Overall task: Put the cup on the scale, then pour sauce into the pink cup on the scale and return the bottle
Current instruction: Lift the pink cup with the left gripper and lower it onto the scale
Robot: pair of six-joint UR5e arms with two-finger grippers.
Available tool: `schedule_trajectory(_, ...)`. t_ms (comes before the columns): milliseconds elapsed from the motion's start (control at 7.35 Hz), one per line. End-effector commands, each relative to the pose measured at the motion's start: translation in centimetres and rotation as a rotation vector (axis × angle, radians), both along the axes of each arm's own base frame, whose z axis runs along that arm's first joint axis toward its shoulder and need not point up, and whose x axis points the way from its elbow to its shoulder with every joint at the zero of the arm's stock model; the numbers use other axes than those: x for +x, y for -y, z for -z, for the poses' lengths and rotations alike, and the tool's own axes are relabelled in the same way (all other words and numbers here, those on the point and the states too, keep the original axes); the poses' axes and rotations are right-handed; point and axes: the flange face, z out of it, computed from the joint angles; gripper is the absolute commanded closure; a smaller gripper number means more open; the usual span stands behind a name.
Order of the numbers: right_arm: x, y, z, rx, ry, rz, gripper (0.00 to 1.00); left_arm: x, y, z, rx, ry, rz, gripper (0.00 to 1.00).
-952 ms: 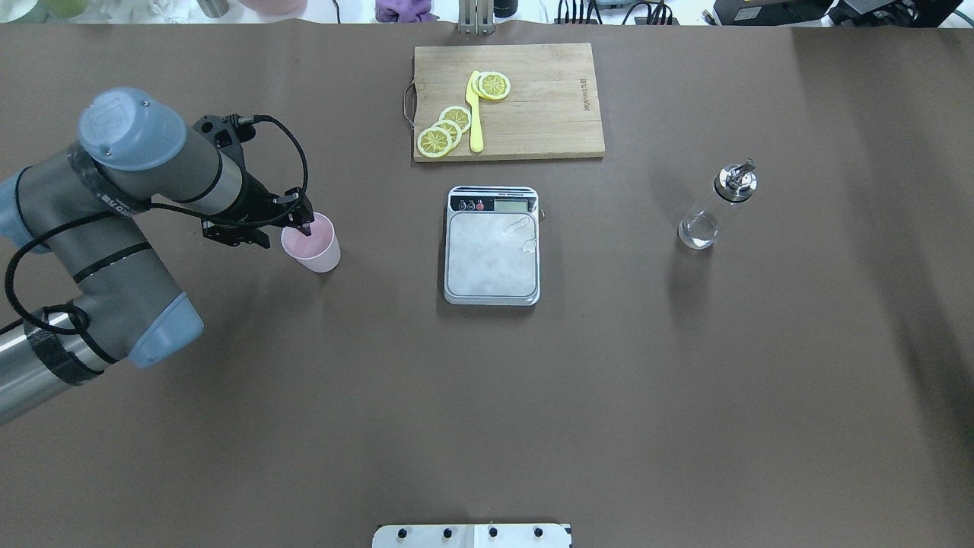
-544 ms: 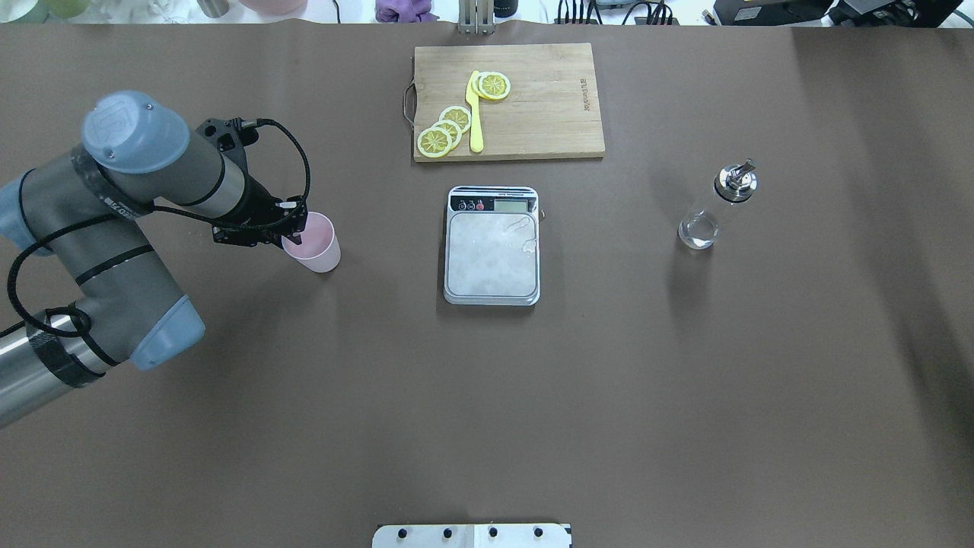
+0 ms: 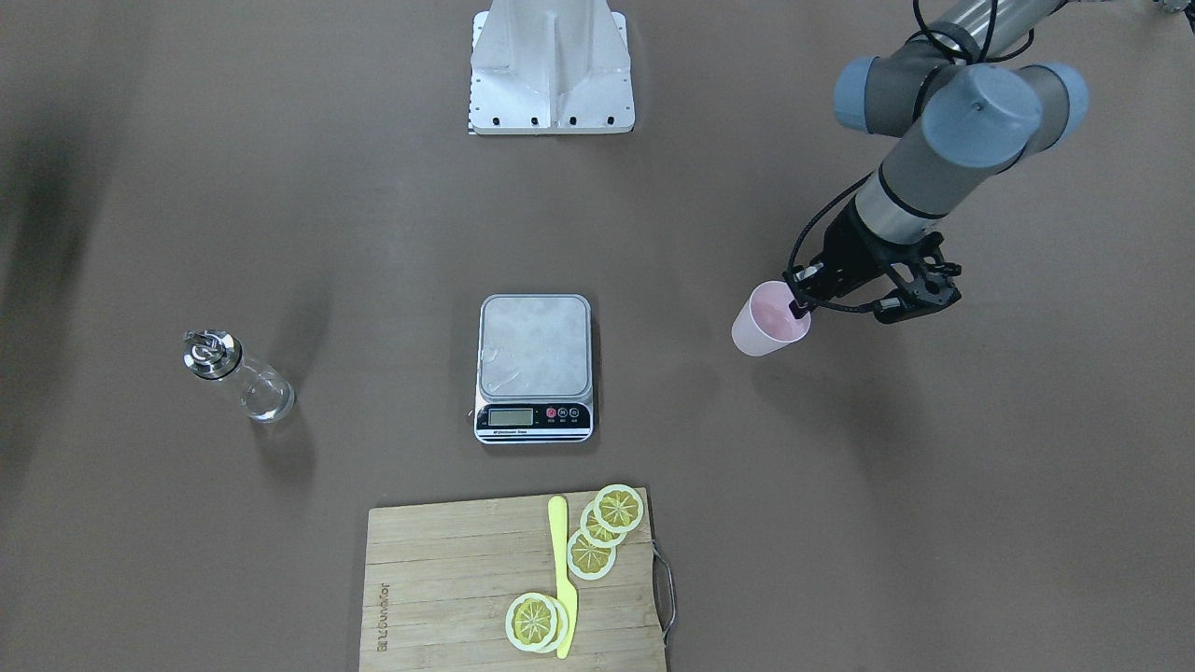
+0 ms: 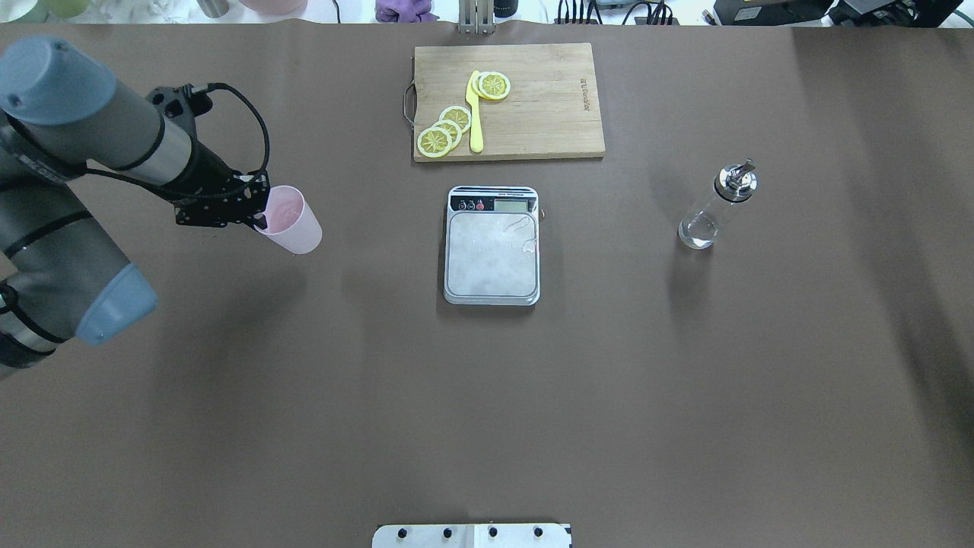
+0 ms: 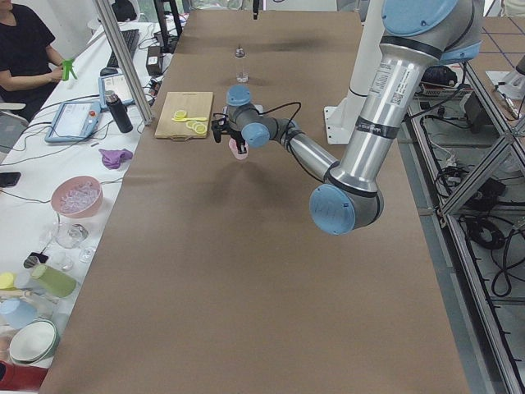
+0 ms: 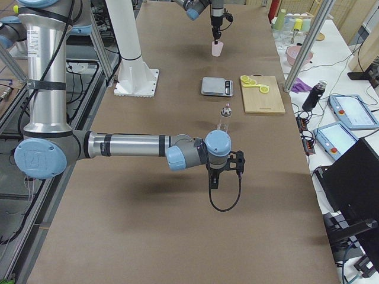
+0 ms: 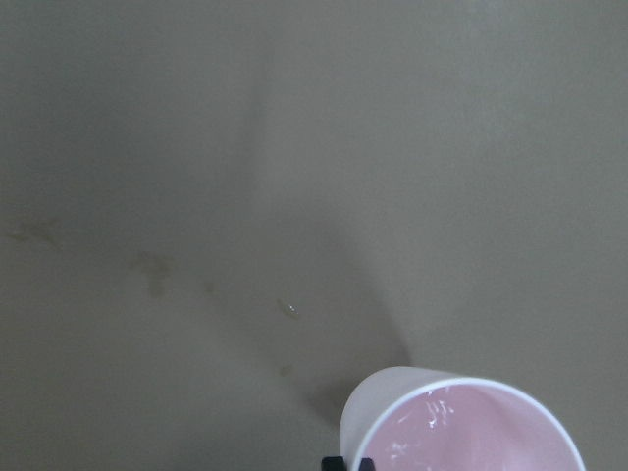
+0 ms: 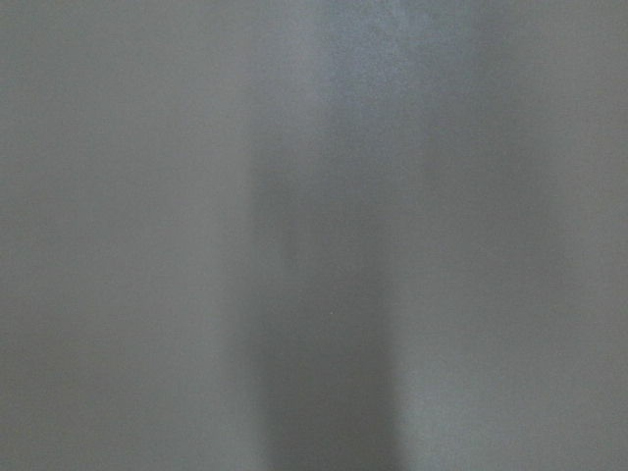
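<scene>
The pale pink cup [image 4: 292,222] hangs tilted above the brown table on the left, and my left gripper [image 4: 261,218] is shut on its rim. The front-facing view shows the cup [image 3: 766,324] with one finger inside the rim, and the left wrist view has the cup [image 7: 461,424] at its bottom edge. At the table's middle lies the steel scale [image 4: 492,256], its platform bare. To the right stands the clear bottle [image 4: 714,211] with its silver pourer cap, upright. My right gripper [image 6: 224,173] shows only in the exterior right view and at the top edge of the left view, low over the table, and I cannot tell its state.
A wooden cutting board [image 4: 533,106] with lemon slices and a yellow knife lies behind the scale. The robot's base plate [image 4: 472,536] sits at the near edge. Monitors, bowls and bottles crowd a side bench [image 5: 74,197], where a person sits.
My left arm has risen, lifting the pink cup off the table with it. Scale and bottle have not moved.
</scene>
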Motion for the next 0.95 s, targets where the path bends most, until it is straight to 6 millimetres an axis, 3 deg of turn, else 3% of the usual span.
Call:
schedule_trajectory(0,0.0,0.1,0.1,0.001,0.005,0.001,0.0,-0.2,2.3,6.9,-0.074,0.029,0.014,1.0)
schedule_trajectory(272,-0.1,0.1,0.4,0.007,0.006,0.001,0.0,1.7,4.2,12.8,-0.19,0.056,0.097,1.0)
schedule_trajectory(544,-0.1,0.2,0.7,0.015,0.006,0.003,0.0,8.1,4.7,16.9,-0.277,0.068,0.155,1.0)
schedule_trajectory(816,-0.2,0.5,1.1,0.019,0.006,0.002,0.0,13.1,2.0,20.2,-0.296,0.069,0.154,1.0)
